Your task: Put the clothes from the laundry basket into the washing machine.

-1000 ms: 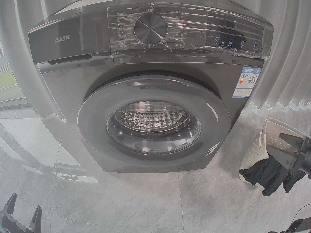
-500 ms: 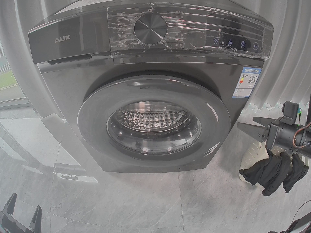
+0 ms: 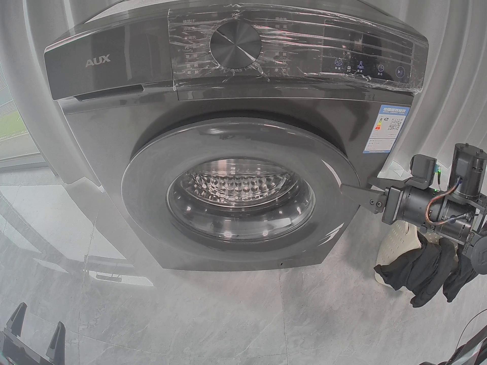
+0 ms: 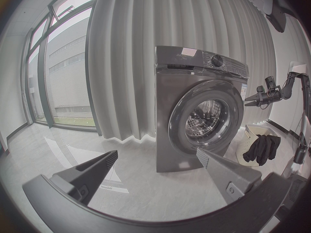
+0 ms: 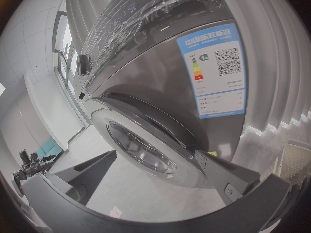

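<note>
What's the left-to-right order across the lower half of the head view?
left gripper → washing machine door → right gripper, open by the door's right edge → dark clothes draped over the laundry basket

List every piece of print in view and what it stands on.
Brand logo on the washing machine's drawer front: legible, a brand name, left unquoted.
Energy label on its front: blue heading, QR code, coloured bars; fine print too small to read.
Control panel markings under plastic wrap: too blurred to read.
</note>
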Motion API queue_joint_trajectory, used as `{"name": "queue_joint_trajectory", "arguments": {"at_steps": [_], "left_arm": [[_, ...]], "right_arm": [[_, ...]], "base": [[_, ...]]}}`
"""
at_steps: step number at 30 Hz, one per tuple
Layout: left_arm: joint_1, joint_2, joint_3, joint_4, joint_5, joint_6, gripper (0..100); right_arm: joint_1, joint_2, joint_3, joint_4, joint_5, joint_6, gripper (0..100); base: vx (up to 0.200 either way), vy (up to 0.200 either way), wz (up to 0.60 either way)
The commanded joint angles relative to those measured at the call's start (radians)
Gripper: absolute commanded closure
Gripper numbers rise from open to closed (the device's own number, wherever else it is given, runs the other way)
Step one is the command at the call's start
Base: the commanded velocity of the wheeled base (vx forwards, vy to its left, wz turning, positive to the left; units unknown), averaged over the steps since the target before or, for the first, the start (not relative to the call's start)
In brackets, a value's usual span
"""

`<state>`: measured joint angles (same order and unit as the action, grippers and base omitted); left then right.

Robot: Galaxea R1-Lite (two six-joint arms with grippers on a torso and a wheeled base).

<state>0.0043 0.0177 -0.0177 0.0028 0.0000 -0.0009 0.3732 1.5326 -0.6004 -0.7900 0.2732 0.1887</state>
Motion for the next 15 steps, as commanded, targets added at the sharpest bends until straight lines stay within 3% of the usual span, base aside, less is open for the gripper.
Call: {"name": "queue_joint_trajectory", "arguments": {"at_steps": [1, 9, 15], "left_arm": [[0.0, -0.018, 0.018, 0.0, 0.0, -0.001, 0], [0.0, -0.018, 0.018, 0.0, 0.0, -0.001, 0], [0.0, -0.018, 0.016, 0.0, 0.0, -0.001, 0]], "right_arm": [[0.023, 0.058, -0.018, -0.023, -0.002, 0.0, 0], [0.062, 0.057, -0.009, -0.023, -0.006, 0.012, 0], [0.07, 0.023, 0.062, -0.025, -0.006, 0.006, 0]], "base": [[0.0, 0.0, 0.0], [0.0, 0.0, 0.0], [0.0, 0.0, 0.0]]}}
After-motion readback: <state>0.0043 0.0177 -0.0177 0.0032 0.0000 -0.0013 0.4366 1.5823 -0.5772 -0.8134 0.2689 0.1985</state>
